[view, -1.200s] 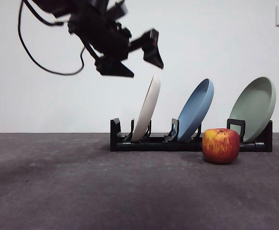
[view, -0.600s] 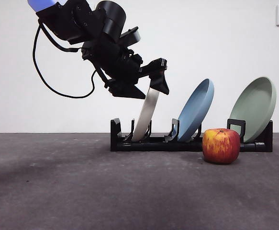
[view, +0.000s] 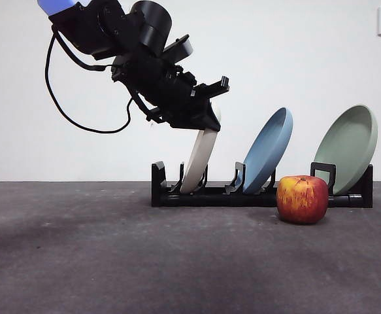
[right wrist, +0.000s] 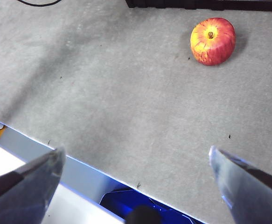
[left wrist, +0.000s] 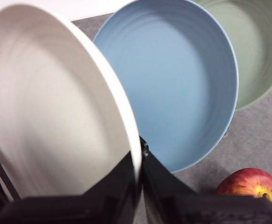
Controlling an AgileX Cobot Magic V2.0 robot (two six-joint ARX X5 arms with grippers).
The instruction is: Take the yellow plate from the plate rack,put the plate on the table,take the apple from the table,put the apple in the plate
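Clearly the first step is in hand: taking the yellow plate [view: 198, 160] out of the plate rack [view: 255, 194]. The left gripper [view: 206, 121] sits at the plate's upper rim, and in the left wrist view its two jaws are pinched narrow on that rim [left wrist: 136, 173], one on each face. The plate stands tilted in the rack's end slot, the one farthest from the apple [view: 302, 199], with its lower edge seated between the prongs. Next along the rack lean the blue plate [view: 266, 149] and then the green plate [view: 347, 145]. The apple rests on the table [view: 112, 261] just in front of the rack, between the blue and green plates.

The right gripper [right wrist: 136, 179] hangs well away from the rack over bare table, its jaws spread wide and holding nothing.

The next move, by judgement, calls for lifting the plate up along its own tilt until its lower edge clears the prongs, without swinging it against the blue plate beside it. Only then can it be carried away from the rack and laid flat on open table.
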